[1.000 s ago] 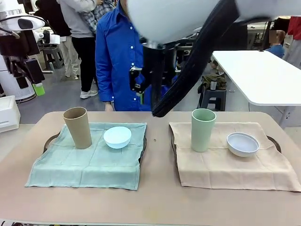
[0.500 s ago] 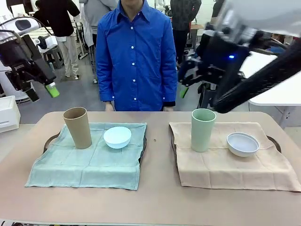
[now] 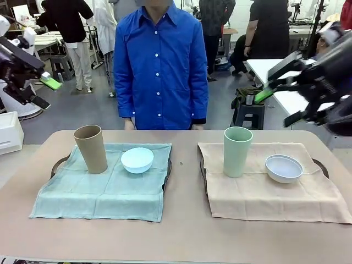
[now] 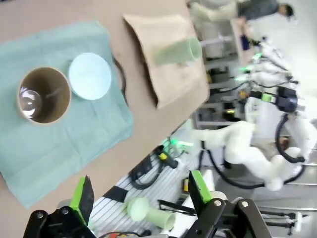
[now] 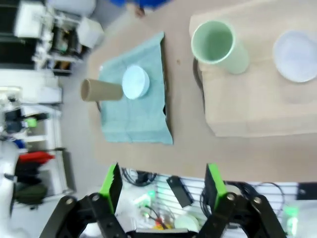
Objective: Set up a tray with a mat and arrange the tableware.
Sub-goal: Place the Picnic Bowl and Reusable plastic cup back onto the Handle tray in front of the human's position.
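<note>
Left claw (image 3: 41, 93) open, right claw (image 3: 280, 104) open, both off table

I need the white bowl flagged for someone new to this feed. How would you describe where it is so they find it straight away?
Start at the beige mat on the right half of the table, seen from the robot's side. Two things stand on it: a tall pale green cup and, to its right, the white bowl. It is the low round one; the other bowl is light blue, on the green mat.
</note>
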`<state>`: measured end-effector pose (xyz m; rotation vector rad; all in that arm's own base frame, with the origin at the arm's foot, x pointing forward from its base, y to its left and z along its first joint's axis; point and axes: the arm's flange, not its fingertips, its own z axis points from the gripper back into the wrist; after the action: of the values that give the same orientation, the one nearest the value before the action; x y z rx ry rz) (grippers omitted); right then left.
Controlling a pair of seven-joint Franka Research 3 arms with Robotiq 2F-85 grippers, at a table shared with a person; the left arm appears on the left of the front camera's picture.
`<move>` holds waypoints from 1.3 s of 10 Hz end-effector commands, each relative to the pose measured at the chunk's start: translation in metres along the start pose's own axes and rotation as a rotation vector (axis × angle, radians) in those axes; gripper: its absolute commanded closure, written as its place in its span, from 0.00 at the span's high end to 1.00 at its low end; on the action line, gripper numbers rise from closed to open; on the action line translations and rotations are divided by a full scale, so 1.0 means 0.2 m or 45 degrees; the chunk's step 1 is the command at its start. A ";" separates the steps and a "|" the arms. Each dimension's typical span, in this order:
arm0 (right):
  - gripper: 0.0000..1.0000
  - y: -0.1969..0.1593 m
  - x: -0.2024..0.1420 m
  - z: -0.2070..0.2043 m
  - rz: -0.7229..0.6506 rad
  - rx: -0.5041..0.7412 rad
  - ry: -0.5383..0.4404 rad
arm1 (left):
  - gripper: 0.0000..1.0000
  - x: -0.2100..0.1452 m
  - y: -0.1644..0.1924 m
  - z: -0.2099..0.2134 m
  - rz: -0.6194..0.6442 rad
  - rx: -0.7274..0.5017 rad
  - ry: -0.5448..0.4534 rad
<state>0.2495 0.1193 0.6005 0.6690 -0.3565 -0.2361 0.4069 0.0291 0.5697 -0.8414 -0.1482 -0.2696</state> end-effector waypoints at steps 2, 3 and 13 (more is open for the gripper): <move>0.87 -0.16 0.01 0.11 -0.149 0.019 -0.023 | 1.00 -0.11 0.17 0.05 0.131 -0.186 -0.012; 0.87 -0.18 0.03 0.14 -0.218 -0.021 -0.025 | 1.00 -0.11 0.19 0.03 0.127 -0.138 -0.002; 0.87 -0.71 0.40 0.40 -0.414 0.415 0.265 | 1.00 -0.12 0.37 0.09 0.347 -0.250 -0.042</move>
<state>0.2642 -0.0480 0.5856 1.0423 -0.1311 -0.4280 0.4024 0.0921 0.5197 -0.9962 -0.0481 -0.0506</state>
